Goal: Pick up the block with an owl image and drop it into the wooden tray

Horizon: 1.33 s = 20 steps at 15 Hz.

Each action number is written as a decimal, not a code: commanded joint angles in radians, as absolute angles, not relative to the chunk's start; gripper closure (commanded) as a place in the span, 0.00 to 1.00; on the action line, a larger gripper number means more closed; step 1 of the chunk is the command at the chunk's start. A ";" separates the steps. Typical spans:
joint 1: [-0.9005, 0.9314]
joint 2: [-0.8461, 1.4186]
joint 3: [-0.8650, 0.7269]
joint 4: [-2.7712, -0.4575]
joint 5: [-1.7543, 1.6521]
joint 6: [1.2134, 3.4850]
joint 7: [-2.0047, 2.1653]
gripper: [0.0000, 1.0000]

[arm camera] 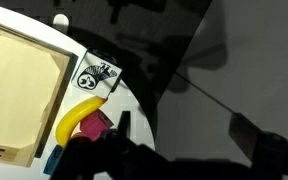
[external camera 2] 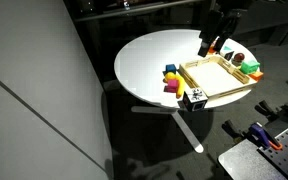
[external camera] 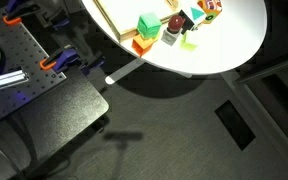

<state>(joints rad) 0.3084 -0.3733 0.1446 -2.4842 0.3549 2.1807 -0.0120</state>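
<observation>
At the table [external camera 2: 149, 62] edge, just off a corner of the wooden tray [external camera 2: 219, 76], the owl block [arm camera: 97, 76] lies ungrabbed, w/ the tool [external camera 2: 215, 45] above the tray's far side, can't tell if apart or together, so pick & drop both remain.

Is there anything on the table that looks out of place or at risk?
Nothing looks spilled or broken. One thing stands out: the black-and-white picture block sits right at the edge of the white table, outside the wooden tray. A small push might knock it off.
</observation>
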 commanded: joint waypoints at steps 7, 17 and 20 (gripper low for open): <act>0.277 -0.353 0.168 -2.463 0.334 2.172 0.028 0.00; 0.208 -0.221 0.276 -2.400 0.090 2.164 0.353 0.00; 0.210 -0.177 0.295 -2.395 0.028 2.177 0.439 0.00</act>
<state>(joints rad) 0.2257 -0.2255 0.2685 -2.4271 0.0837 2.1798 0.3584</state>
